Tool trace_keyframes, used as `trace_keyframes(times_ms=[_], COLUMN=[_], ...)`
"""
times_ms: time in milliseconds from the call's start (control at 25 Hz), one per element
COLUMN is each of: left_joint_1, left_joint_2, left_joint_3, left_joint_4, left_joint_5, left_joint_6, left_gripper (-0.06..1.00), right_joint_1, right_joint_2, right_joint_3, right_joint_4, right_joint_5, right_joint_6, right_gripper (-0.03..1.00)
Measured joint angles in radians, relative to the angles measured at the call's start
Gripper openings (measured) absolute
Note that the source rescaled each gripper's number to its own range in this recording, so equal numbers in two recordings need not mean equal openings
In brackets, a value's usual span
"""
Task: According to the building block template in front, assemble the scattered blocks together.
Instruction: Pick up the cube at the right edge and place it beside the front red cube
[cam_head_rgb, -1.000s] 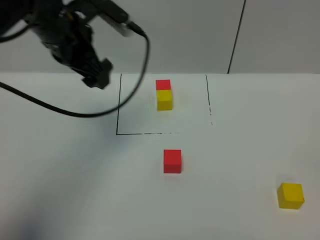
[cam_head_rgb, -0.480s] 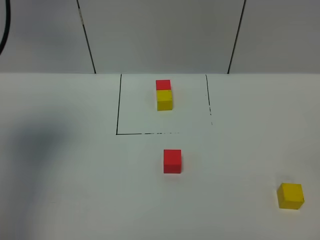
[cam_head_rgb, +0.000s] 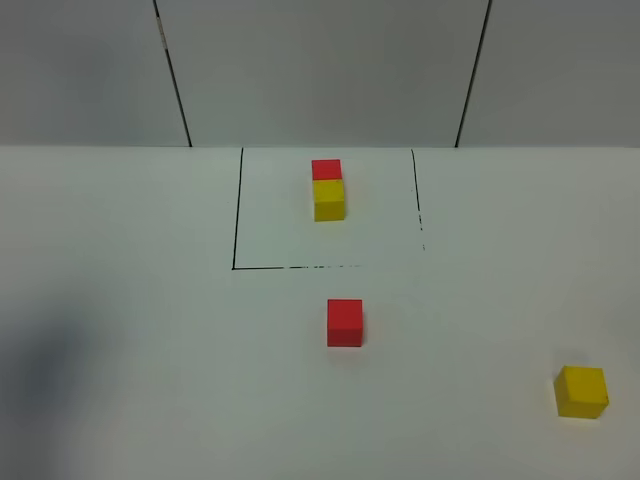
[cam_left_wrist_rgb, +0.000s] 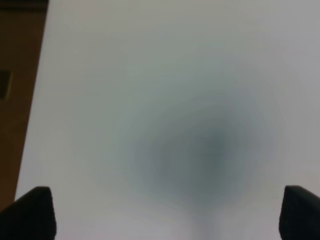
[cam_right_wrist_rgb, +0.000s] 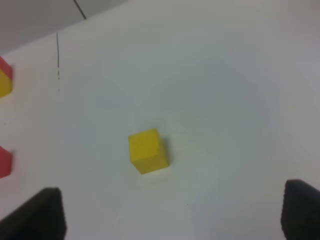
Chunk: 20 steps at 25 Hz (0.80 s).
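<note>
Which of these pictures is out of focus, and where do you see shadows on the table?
Exterior high view: sharp, evenly lit, with a faint grey shadow on the table at lower left. Left wrist view: soft, a dim shadow patch mid-frame ahead of the open left claw. Right wrist view: yellow cube fairly clear; right claw tips blurred.

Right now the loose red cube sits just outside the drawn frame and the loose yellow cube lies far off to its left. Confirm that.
Wrong side: the loose yellow cube lies far off to the right of the loose red cube, as the exterior high view shows. The red one does sit just outside the drawn frame.
</note>
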<state>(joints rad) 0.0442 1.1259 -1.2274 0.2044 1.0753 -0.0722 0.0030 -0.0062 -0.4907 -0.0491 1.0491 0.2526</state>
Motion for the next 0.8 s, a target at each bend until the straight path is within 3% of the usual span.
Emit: trace_keyframes(times_ms=[120, 360, 800], left_joint_1=[0.000, 0.000, 0.000], left_joint_2=[-0.149, -0.451, -0.869], left_joint_3=[0.116, 0.319, 0.562], left_joint_4=[0.040, 0.038, -0.093], left_joint_5=[-0.028, -0.044, -0.032], left_joint_6=[-0.049, -0.094, -0.079], left_gripper=[0.87, 0.86, 0.84], right_joint_1=[0.000, 0.000, 0.000], right_joint_2=[0.000, 0.000, 0.000], right_joint_3=[0.000, 0.000, 0.000], right_joint_4=[0.000, 0.000, 0.000], right_joint_5=[0.000, 0.000, 0.000], right_joint_6=[0.000, 0.000, 0.000], right_gripper=[0.73, 0.73, 0.73])
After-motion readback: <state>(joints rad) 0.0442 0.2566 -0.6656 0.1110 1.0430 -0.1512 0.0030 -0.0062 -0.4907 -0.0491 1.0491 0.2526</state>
